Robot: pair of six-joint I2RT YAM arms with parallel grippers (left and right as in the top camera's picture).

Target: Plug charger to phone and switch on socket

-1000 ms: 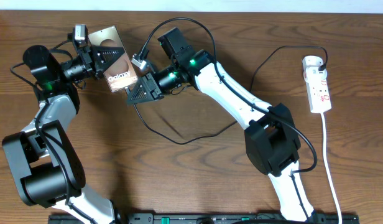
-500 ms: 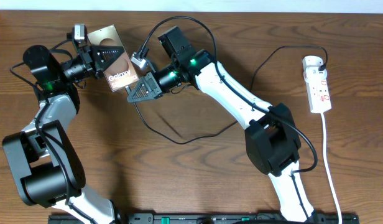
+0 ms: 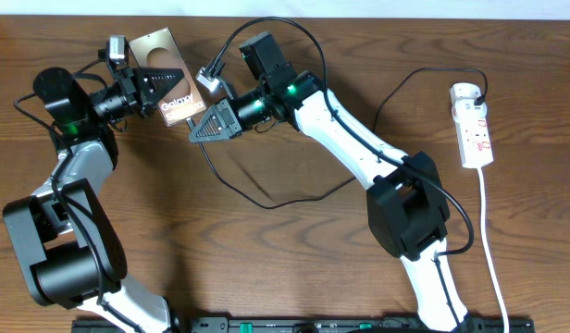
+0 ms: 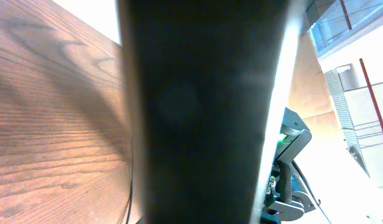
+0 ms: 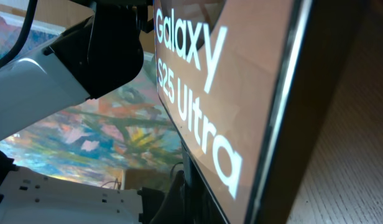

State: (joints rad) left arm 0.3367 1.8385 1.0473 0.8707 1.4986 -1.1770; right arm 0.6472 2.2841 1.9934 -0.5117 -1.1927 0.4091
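The phone [image 3: 160,57], a bronze slab with white "Galaxy" lettering, is held off the table at the far left, tilted. My left gripper [image 3: 152,85] is shut on its left long edge. The phone fills the left wrist view [image 4: 198,112] as a dark slab. My right gripper [image 3: 200,129] is at the phone's lower right end, shut beside the tip of the charger. The charger's thin black cable [image 3: 266,205] loops over the table to the socket [image 3: 476,129], a white power strip at the far right. The right wrist view shows the phone [image 5: 241,81] very close; the connector tip is hidden.
The socket's white cord [image 3: 493,259] runs down the right side to the front edge. The right arm's links [image 3: 359,153] cross the middle of the table above the cable loop. Bare wooden table [image 3: 248,268] lies in front.
The phone and my right gripper have both shifted a little toward the far edge, staying end to end. The phone's top end has tipped farther back. The cable loop followed.
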